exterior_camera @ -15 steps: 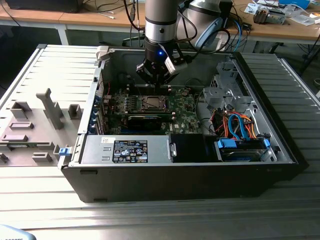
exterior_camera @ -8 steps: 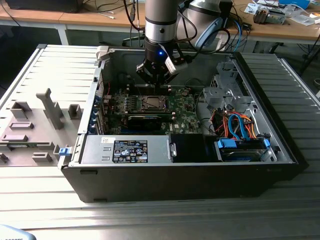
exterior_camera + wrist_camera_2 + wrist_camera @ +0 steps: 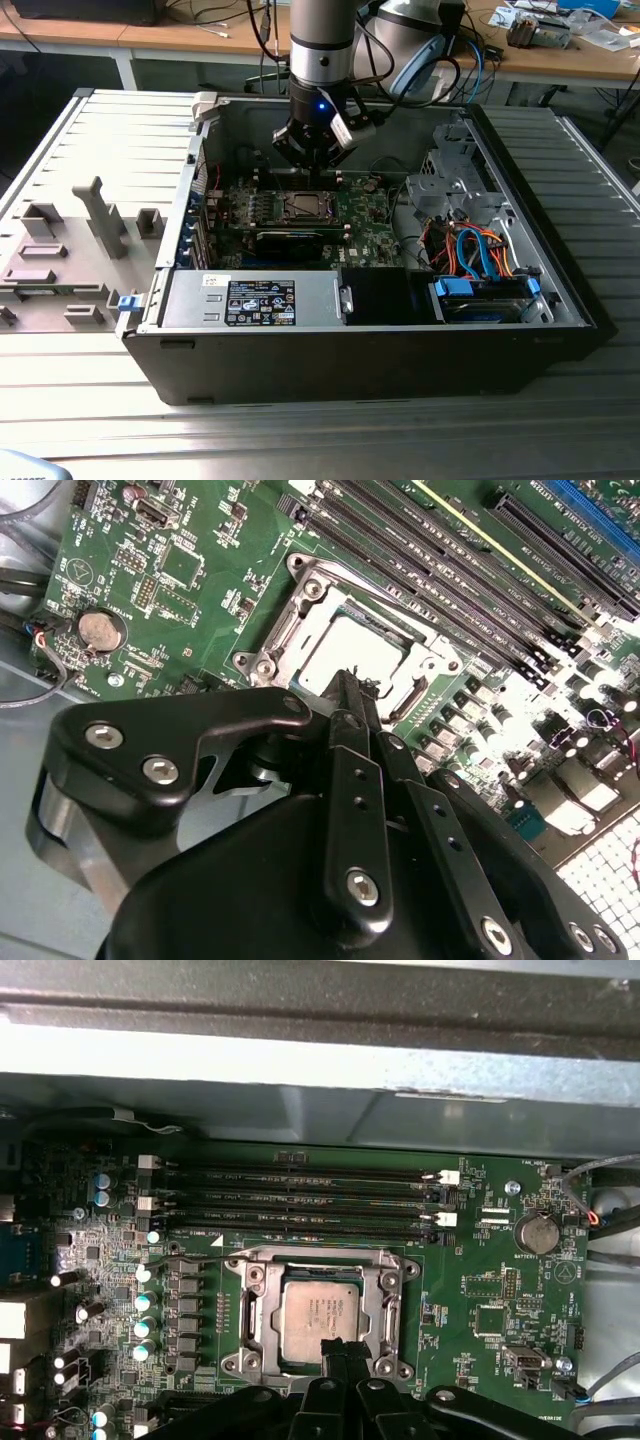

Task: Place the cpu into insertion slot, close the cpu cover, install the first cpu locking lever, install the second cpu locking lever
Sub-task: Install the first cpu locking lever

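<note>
The cpu (image 3: 318, 1310), a dull silver square, lies in the insertion slot (image 3: 303, 207) on the green board. Around it the cpu cover (image 3: 263, 1305) lies flat, a silvery frame with the chip (image 3: 350, 652) showing through its opening. My gripper (image 3: 340, 1344) hangs just above the socket's edge. Its black fingers (image 3: 352, 710) meet at a narrow tip, shut, with nothing seen between them. In the exterior view the gripper (image 3: 312, 168) reaches down into the open computer case, right over the socket.
Long memory slots (image 3: 300, 1200) run beside the socket, and a coin battery (image 3: 538, 1232) sits near them. A long black card (image 3: 290, 240) stands in front of the socket. The case walls (image 3: 330, 340), a power supply (image 3: 255, 298) and a drive cage with cables (image 3: 470, 250) enclose the board.
</note>
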`<state>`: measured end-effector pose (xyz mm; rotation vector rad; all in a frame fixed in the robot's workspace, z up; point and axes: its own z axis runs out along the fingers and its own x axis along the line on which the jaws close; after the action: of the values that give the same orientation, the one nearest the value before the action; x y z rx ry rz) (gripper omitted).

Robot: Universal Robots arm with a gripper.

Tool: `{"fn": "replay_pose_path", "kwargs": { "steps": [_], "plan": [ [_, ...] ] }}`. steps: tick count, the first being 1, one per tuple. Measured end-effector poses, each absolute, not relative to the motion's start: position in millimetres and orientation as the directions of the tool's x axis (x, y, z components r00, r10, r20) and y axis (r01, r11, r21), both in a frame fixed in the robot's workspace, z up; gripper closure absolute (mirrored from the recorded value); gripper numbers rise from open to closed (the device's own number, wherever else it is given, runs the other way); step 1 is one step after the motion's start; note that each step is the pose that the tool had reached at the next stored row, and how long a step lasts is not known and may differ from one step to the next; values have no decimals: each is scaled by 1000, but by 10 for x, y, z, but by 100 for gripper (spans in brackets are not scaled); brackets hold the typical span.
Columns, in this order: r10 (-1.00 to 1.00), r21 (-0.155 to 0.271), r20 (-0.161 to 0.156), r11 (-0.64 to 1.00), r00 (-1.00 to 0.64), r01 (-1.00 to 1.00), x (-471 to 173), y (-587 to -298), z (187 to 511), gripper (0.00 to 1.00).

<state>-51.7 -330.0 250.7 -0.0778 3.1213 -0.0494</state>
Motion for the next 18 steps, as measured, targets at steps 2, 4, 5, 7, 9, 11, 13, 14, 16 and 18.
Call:
{"fn": "replay_pose_path", "kwargs": {
  "steps": [2,4,5,7,9,11,13,14,16,18],
  "plan": [
    [-50,-32,-18,998,-999,-50,-517,-3300,2507,89],
    [-50,-32,-18,998,-999,-50,-518,-3300,2507,89],
    [-50,-32,-18,998,-999,-49,-522,-3300,2507,89],
    [-50,-32,-18,998,-999,-50,-533,-3300,2507,89],
    [-50,-32,-18,998,-999,-50,-545,-3300,2508,89],
    [-50,-32,-18,998,-999,-50,-547,-3301,2515,89],
    [-50,-31,-18,998,-999,-50,-550,-3300,2533,89],
    [-50,-31,-18,998,-999,-50,-552,-3300,2540,89],
    [-50,-29,-19,998,-999,-50,-562,-3300,2552,89],
    [-50,-26,-19,998,-999,-50,-602,-3300,2555,89]
  ]
}}
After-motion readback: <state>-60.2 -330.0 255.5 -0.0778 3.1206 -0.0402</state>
